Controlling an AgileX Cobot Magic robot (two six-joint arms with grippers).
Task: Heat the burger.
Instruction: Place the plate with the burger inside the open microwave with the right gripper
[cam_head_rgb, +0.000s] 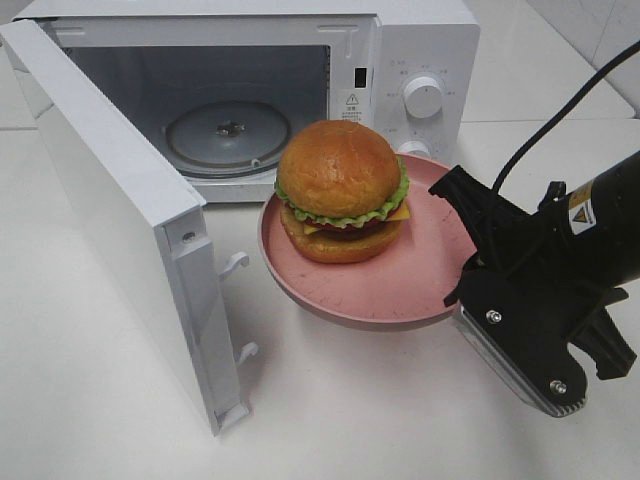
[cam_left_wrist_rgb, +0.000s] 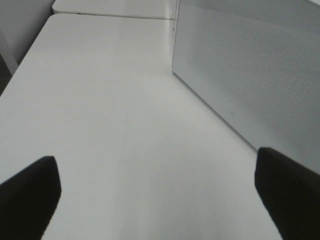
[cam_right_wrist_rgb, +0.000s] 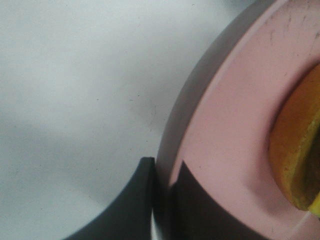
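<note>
Right hand (cam_head_rgb: 468, 258) pinched plate (cam_head_rgb: 400, 295) rim, so I held burger (cam_head_rgb: 342, 190) level without touching it | burger sat mid-plate, off surface (cam_head_rgb: 330, 410), before open microwave (cam_head_rgb: 430, 50) | left hand (cam_left_wrist_rgb: 159, 187) wide, empty, parked beside microwave, clear of my path.

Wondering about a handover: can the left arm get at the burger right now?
Probably not directly: the left gripper hangs outside the open microwave door, which stands between it and the burger on its plate.
</note>
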